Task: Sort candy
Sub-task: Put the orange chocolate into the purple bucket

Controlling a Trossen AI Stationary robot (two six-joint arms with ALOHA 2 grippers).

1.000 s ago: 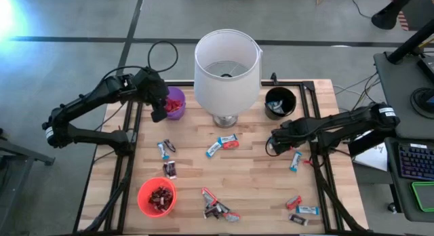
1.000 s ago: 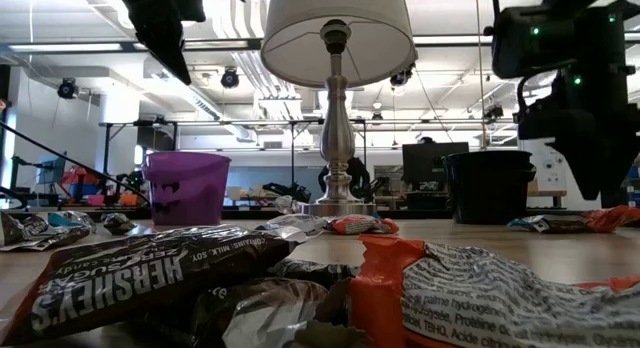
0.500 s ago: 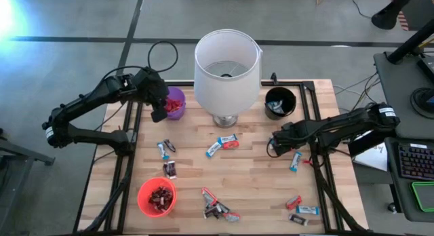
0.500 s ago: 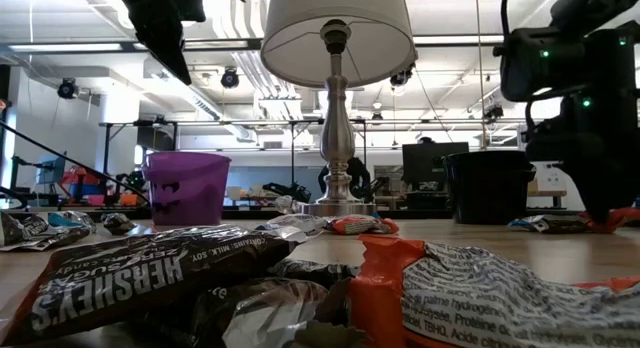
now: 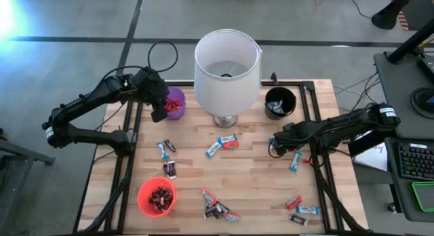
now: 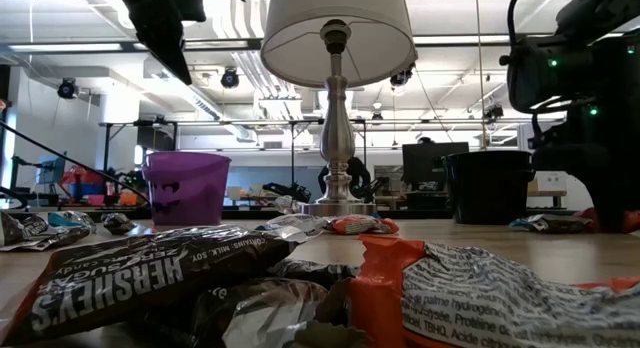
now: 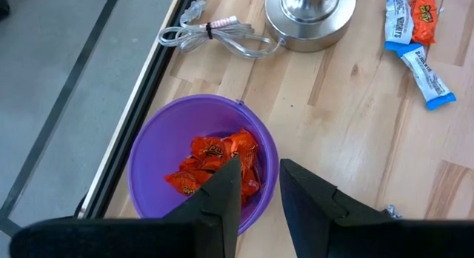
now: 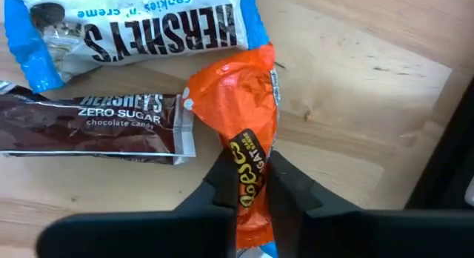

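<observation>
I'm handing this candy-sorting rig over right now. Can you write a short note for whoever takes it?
Right gripper: shut on an orange candy at the table's right side.
Left gripper: open, empty, above the purple cup.
Done: orange candies in the purple cup, dark ones in the red cup.
Left: the held candy, plus loose candies mid-table, at the front edge and front right.

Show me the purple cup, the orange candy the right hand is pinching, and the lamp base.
purple cup (image 7: 152, 143): left wrist view, on its rim.
orange candy (image 8: 237, 91): right wrist view, on the wrapper's upper half.
lamp base (image 7: 311, 17): left wrist view, on the metal foot.
</observation>
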